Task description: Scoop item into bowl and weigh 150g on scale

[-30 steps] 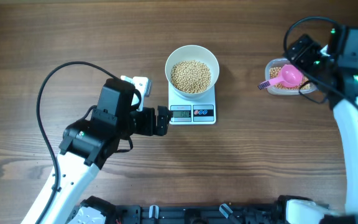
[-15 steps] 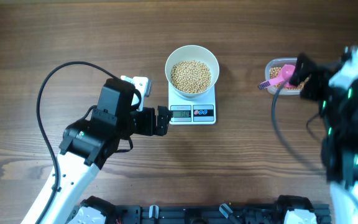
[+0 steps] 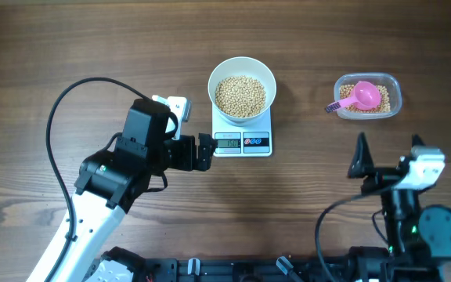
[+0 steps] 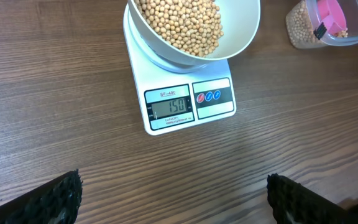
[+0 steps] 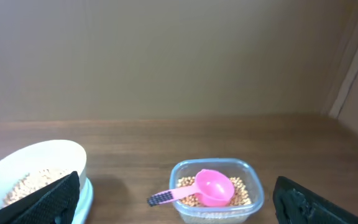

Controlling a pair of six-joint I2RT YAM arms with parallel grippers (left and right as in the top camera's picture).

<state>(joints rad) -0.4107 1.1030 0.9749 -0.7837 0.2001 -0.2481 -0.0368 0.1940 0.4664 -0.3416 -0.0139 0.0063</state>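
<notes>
The white bowl point(image 3: 213, 78) holds a heap of tan beans point(image 3: 240, 95) and stands on the small white scale point(image 3: 261, 142). In the left wrist view the bowl point(image 4: 244, 34) sits on the scale point(image 4: 190, 102), whose display point(image 4: 176, 106) reads 150. My left gripper point(image 3: 205, 152) point(image 4: 173, 193) is open just left of the display, with only bare wood between its fingers. Near the front right edge, my right gripper point(image 3: 390, 160) point(image 5: 176, 193) is open, raised and apart from everything. It faces the clear tub.
A clear plastic tub point(image 3: 394, 95) point(image 5: 250, 186) at the back right holds more beans, and a pink scoop point(image 3: 362, 97) point(image 5: 213, 186) rests in it, handle pointing left. The left arm's black cable point(image 3: 57, 117) loops over the table. A beige wall point(image 5: 166, 56) stands behind the table.
The right arm has pulled back from above the tub to the front right edge, leaving the pink scoop in the tub. The left arm, bowl and scale have not moved.
</notes>
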